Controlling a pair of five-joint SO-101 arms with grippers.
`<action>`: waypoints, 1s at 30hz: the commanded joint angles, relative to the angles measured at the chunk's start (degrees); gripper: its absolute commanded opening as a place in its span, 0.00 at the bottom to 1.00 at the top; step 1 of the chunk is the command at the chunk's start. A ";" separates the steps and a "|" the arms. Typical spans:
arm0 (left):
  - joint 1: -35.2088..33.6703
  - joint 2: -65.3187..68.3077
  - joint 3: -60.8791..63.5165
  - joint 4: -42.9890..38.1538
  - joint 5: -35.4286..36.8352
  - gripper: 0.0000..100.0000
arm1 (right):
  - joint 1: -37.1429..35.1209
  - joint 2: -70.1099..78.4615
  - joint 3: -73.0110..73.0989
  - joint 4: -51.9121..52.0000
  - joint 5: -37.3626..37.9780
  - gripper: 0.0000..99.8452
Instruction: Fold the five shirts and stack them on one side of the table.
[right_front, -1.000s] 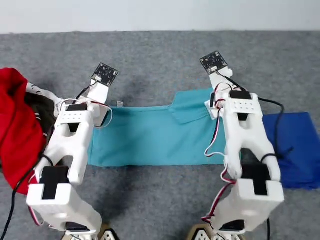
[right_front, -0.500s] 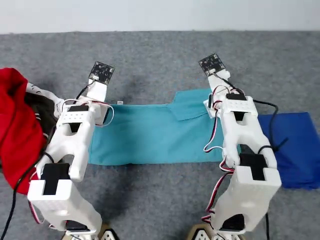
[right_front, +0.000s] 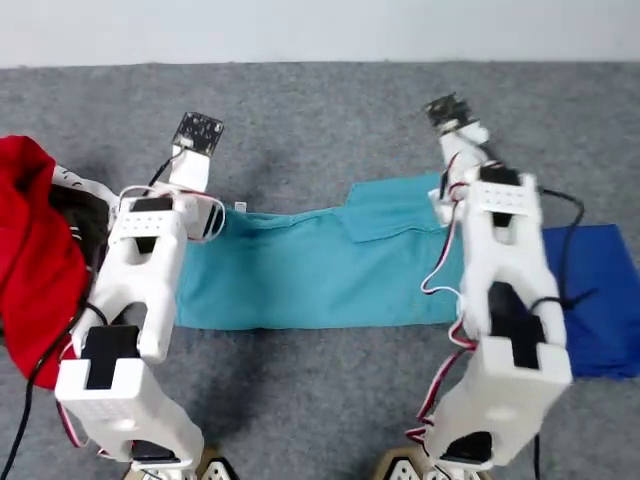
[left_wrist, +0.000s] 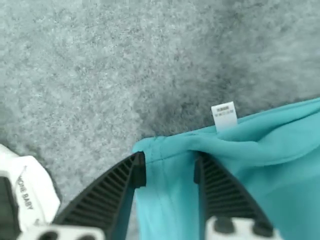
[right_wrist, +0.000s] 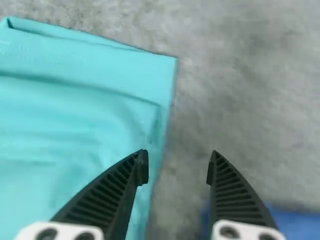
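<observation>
Looking at the teal shirt (right_front: 320, 270): it lies flat on the grey carpet (right_front: 320, 110), folded into a long strip running from one gripper to the other.

Left gripper (left_wrist: 170, 165) is part-open. Its fingers straddle the strip's corner with a ridge of cloth bunched between them. I can't confirm a pinch. Care tag (left_wrist: 224, 115) sticks out just ahead of its fingertips.

Right gripper (right_wrist: 178, 162) is part-open at the opposite end, holding nothing. One finger is over teal and the other over bare carpet, with the shirt's edge running up between them.

Change over the last second: the right arm swung outward and reached farther. The left arm nudged forward a little. The shirt itself hasn't shifted. I read that as both grippers lining up on the two ends for the next fold, with the grasp not yet made.

Blue shirt (right_front: 600, 300) lies folded just outboard of the right gripper. A strip of bare carpet separates it from the teal end. Red shirt (right_front: 35, 250) is heaped outboard of the left gripper, unfolded. My guess: one done, one in progress, the rest pending.
</observation>
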 joint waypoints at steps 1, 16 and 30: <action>0.00 -0.88 -7.87 5.54 0.62 0.17 | 1.80 -8.84 -6.15 12.44 -0.53 0.20; 6.07 -4.22 -22.81 45.54 0.62 0.17 | 6.20 -5.58 -8.26 29.41 -2.55 0.20; 4.40 0.97 -9.27 40.70 0.18 0.17 | -1.89 -4.26 4.84 31.96 -2.46 0.20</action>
